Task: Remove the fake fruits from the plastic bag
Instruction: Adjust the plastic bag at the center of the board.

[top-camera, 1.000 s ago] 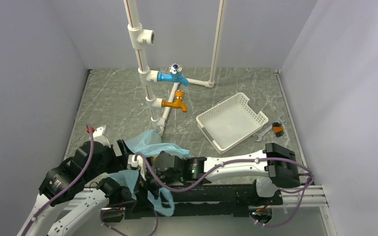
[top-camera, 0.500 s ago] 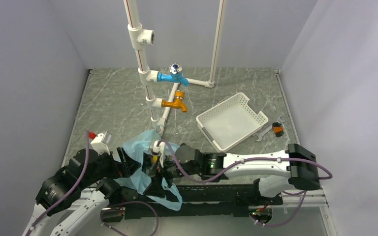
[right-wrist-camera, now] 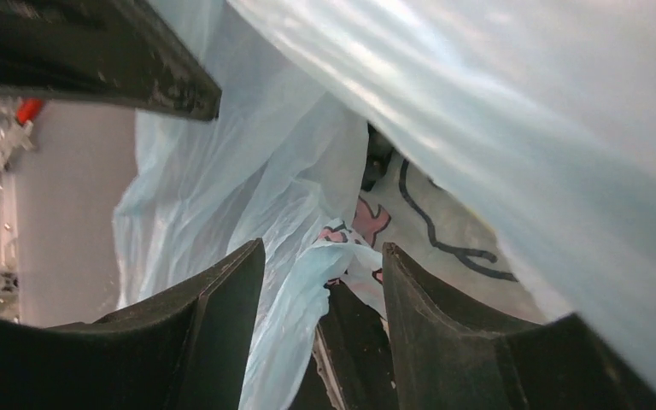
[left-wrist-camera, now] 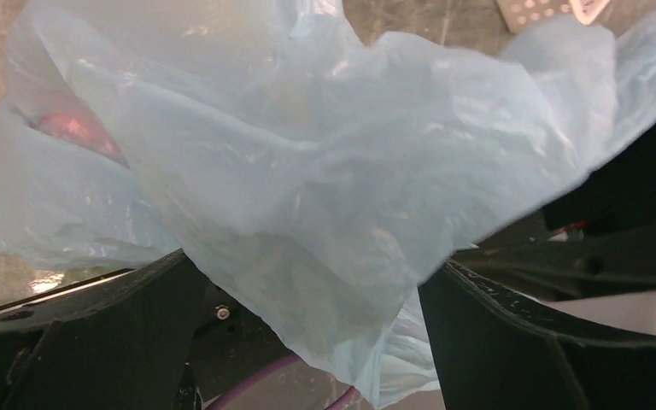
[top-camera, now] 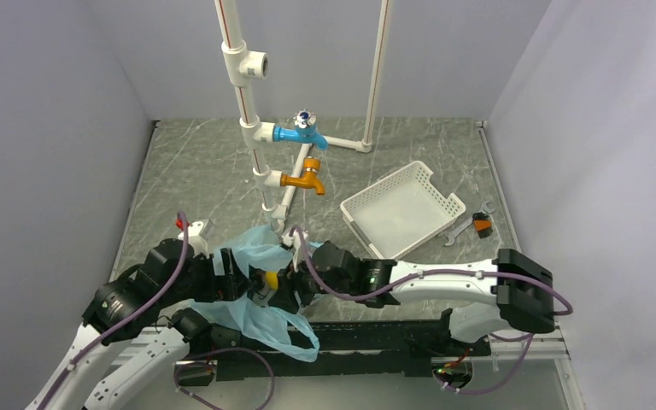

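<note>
The light-blue plastic bag (top-camera: 252,307) lies crumpled near the table's front left, between the two grippers. An orange-yellow fruit (top-camera: 269,280) shows at the bag in the top view. A red fruit (left-wrist-camera: 73,132) glows through the film in the left wrist view. My left gripper (top-camera: 237,278) (left-wrist-camera: 307,265) is open wide, and bag film (left-wrist-camera: 307,171) hangs loose between its fingers. My right gripper (top-camera: 284,286) (right-wrist-camera: 320,248) reaches into the bag with its jaws partly apart around a loose fold (right-wrist-camera: 307,299). A dark printed mark (right-wrist-camera: 444,239) lies just beyond it. Other fruits are hidden.
A white slotted basket (top-camera: 401,213) sits at right of centre. A white pipe frame carries a blue tap (top-camera: 301,132) and an orange tap (top-camera: 303,179) behind the bag. A wrench (top-camera: 457,231) and a small orange-black part (top-camera: 482,225) lie right of the basket.
My right gripper moved away from the near edge toward the pipe frame, carrying the bag's mouth along. The right jaws narrowed. The bag's lower part spread out toward the front.
</note>
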Robot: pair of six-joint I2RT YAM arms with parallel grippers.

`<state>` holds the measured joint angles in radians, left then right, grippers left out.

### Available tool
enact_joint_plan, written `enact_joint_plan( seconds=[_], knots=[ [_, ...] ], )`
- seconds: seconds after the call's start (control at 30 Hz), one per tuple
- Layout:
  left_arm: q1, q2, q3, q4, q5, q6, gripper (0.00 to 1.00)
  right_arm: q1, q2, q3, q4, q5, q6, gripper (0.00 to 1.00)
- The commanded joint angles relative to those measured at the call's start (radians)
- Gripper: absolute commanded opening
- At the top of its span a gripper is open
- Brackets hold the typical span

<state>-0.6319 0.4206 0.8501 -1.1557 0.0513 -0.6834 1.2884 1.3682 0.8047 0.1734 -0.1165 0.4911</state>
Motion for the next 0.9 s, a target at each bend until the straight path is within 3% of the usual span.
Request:
enact_joint_plan(
  seconds=[0.0, 0.2, 0.3, 0.43, 0.57, 0.7, 0.8, 0.87],
  knots=[
    [-0.001, 0.046, 0.027, 0.023, -0.048, 0.013, 0.87, 0.063, 0.092, 0.011, 0.069, 0.056, 0.006, 0.52],
    [-0.001, 0.102, -0.018, 0.071, -0.108, 0.001, 0.34, 0.193, 0.197, 0.009, 0.129, 0.145, -0.015, 0.39],
    [-0.001, 0.121, -0.043, 0.058, -0.131, 0.004, 0.15, 0.209, 0.23, -0.004, 0.156, 0.124, 0.007, 0.35],
    [-0.002, 0.12, -0.076, 0.05, -0.118, 0.014, 0.0, 0.208, 0.241, -0.036, 0.158, 0.142, 0.011, 0.35],
    [-0.001, 0.086, -0.089, 0.066, -0.093, 0.028, 0.0, 0.188, 0.146, -0.045, 0.076, 0.26, -0.022, 0.44],
    [-0.001, 0.056, -0.114, 0.083, -0.062, 0.031, 0.0, 0.15, 0.018, -0.072, 0.022, 0.347, -0.065, 0.66],
    [-0.001, 0.056, -0.12, 0.082, -0.061, 0.031, 0.0, 0.116, -0.05, -0.081, 0.009, 0.35, -0.068, 0.77],
    [0.0, 0.054, -0.122, 0.084, -0.061, 0.032, 0.0, 0.104, -0.078, -0.102, 0.054, 0.332, -0.067, 0.79]
  ],
)
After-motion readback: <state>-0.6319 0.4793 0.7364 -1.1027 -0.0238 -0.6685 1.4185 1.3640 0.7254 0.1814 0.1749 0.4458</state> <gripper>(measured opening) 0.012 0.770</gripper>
